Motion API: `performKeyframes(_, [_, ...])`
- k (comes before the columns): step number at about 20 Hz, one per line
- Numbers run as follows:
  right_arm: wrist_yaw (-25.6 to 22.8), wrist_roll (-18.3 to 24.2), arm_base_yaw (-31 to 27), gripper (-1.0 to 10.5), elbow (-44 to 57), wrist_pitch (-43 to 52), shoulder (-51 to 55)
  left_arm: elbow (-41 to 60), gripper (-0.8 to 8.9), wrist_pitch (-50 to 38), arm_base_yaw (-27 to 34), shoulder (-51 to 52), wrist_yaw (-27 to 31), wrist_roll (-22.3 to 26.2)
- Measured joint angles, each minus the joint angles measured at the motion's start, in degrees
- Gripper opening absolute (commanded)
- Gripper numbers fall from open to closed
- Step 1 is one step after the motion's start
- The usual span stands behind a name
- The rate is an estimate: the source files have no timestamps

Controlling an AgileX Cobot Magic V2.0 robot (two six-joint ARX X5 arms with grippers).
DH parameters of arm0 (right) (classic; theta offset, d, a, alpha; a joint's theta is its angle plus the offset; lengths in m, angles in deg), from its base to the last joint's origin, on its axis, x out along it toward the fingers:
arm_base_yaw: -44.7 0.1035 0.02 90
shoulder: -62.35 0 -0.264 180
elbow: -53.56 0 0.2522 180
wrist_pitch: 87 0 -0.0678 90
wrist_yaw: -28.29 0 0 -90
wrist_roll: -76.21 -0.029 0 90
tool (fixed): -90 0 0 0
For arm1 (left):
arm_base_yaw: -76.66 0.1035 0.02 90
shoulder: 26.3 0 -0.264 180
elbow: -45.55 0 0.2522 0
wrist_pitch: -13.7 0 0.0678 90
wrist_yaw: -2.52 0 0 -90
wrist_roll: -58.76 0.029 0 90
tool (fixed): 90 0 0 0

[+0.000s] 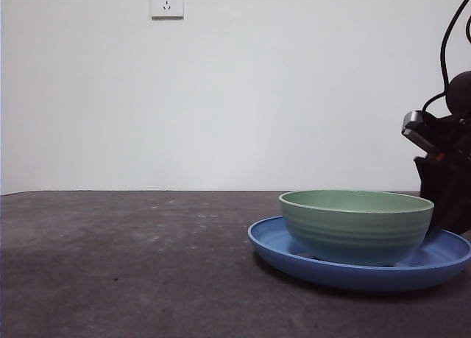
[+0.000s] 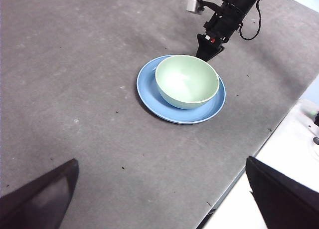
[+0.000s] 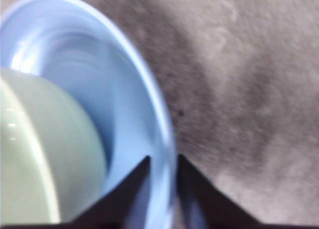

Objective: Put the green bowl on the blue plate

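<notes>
Above the dark grey table [image 1: 110,264], a wall socket [image 1: 167,1] shows no readable writing. The pale mint-green glossy ceramic bowl [image 1: 356,224] sits upright inside the wide, shallow medium-blue plate [image 1: 276,244], so the placing looks done. The right gripper [image 3: 163,161] hangs at the plate's rim, its jaws a narrow gap apart, grasping it. The left gripper [image 2: 159,199] waits well apart, jaws spread wide and empty.

You see the green bowl [image 1: 356,224] as glossy glazed ceramic, faintly ridged. The blue plate [image 1: 274,242] has the same smooth shine. Under them, the table [image 1: 125,264] looks matt, grey and slightly rough, speckled.
</notes>
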Motion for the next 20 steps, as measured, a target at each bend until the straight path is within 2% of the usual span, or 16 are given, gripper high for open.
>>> performKeyframes(7, [-1.97, -0.24, 0.55, 0.1, -0.77, -0.81, -0.42, 0.00, 6.60, 0.00, 0.00, 0.00, 0.02, 0.00])
performKeyframes(13, [-3.56, -0.72, 2.10, 0.1, -9.49, -6.97, -0.42, 0.00, 6.61, 0.00, 0.00, 0.00, 0.02, 0.00])
performKeyframes(16, [-3.56, -2.56, 5.27, 0.1, -11.63, -6.80, -0.42, 0.00, 6.60, 0.00, 0.00, 0.00, 0.02, 0.00])
performKeyframes(20, [-3.54, -7.45, 11.26, 0.1, -11.80, -3.02, -0.42, 0.00, 6.60, 0.00, 0.00, 0.00, 0.02, 0.02])
